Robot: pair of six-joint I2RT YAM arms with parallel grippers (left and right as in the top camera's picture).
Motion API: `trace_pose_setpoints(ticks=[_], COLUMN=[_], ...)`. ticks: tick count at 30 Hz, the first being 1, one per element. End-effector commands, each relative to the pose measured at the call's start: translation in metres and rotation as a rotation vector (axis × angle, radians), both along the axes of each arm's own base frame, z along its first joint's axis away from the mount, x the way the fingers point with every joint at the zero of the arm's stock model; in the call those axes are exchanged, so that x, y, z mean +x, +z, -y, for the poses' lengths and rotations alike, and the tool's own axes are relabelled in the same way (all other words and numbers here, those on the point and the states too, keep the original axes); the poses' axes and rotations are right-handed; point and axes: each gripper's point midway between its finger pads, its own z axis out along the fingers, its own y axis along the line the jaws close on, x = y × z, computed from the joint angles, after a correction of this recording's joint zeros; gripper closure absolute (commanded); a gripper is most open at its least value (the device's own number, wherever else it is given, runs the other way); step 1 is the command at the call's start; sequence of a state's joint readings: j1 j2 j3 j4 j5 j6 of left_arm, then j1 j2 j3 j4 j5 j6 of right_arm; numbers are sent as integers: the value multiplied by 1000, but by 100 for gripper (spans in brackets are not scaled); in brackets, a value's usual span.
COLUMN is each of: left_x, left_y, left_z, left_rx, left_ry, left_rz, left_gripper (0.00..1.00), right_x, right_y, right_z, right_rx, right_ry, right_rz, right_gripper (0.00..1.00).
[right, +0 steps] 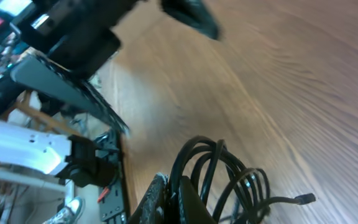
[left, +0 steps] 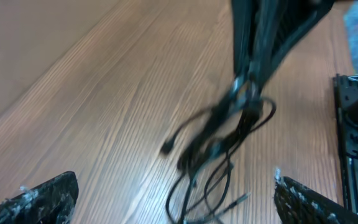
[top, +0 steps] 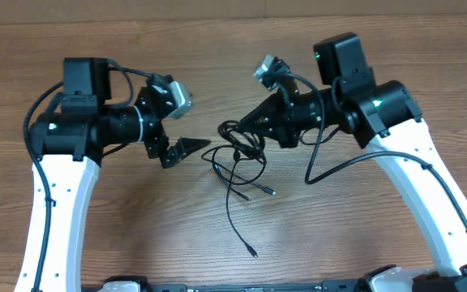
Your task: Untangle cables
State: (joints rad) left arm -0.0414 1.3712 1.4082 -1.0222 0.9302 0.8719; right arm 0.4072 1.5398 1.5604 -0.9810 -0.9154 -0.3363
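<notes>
Jaws: left gripper (left: 178, 200) wide apart, right gripper (top: 240, 124) clamped on cables (top: 246, 158).
Loose plug ends (top: 252, 254) hang above wooden table (top: 136, 219).

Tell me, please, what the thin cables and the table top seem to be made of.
The cables: likely soft plastic or rubber sheathing, matte black, since they bend in loose loops. Their plug ends look metallic at the tips, but they are too small to be sure. The table: wood or wood-look laminate, mid brown with a low sheen. Long grain lines run across it.
</notes>
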Motion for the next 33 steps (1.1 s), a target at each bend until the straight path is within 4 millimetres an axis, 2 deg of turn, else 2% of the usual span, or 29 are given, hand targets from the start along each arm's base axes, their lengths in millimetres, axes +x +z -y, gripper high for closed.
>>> trace_pose_setpoints(ticks=[1, 4, 9, 14, 24, 30, 33], left_x=[-7, -7, -6, -8, -19, -20, -20], left_y=[9, 9, 11, 9, 8, 8, 8], left_z=[19, 28, 30, 30, 45, 47, 47], left_rx=[-24, -3, -4, -4, -1, 1, 1], left_ry=[-82, -104, -110, -111, -165, -173, -173], left_rz=[44, 78, 91, 79, 73, 79, 79], left_gripper=[0, 0, 0, 0, 0, 18, 40], right_x=[-18, -23, -31, -33, -38, -38, -41], right_y=[25, 25, 30, 33, 42, 42, 45], right_z=[-11, -15, -18, -19, -22, -22, -23], right_rx=[54, 55, 87, 103, 151, 153, 167], right_ry=[68, 86, 121, 133, 170, 172, 185], right_rz=[56, 54, 40, 38, 43, 42, 39], right_gripper=[96, 96, 96, 96, 96, 96, 96])
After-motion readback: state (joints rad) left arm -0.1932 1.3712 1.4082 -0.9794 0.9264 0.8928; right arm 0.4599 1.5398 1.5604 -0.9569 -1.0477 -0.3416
